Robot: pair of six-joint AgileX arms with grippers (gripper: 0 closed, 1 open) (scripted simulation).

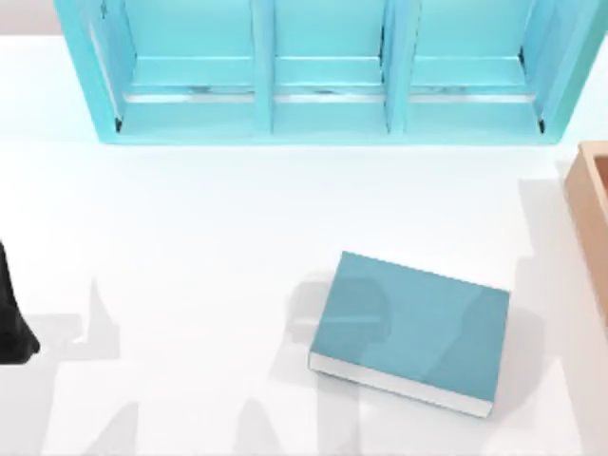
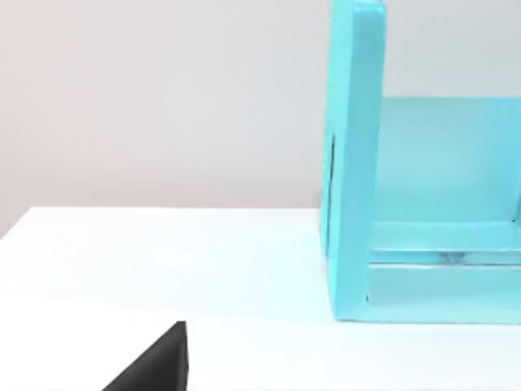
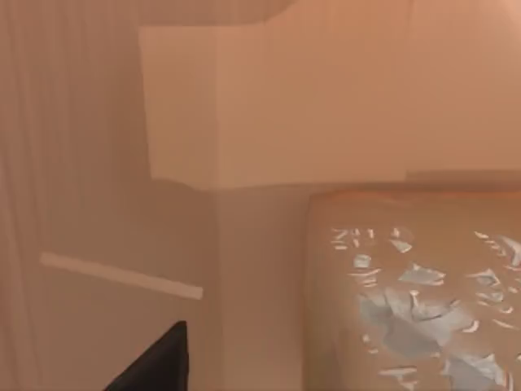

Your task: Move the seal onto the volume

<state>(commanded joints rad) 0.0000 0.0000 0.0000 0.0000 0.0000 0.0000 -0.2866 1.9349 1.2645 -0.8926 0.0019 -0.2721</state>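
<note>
A: Where do the task's things lie?

B: The volume lies flat at about five o'clock on the white table, its top bare. In the right wrist view a glossy tan-brown surface, likely the seal, sits close under the camera inside the orange-tan wooden box at three o'clock.

A: And the claws?

B: The left arm is parked at nine o'clock. How far open either claw is cannot be told, nor whether anything is held.

A: Risks?

B: The box walls crowd the block, so a lift could snag or tilt it; its gloss may let it slip.

A: The room?

B: A turquoise shelf unit at twelve o'clock, a plain pale wall behind.
</note>
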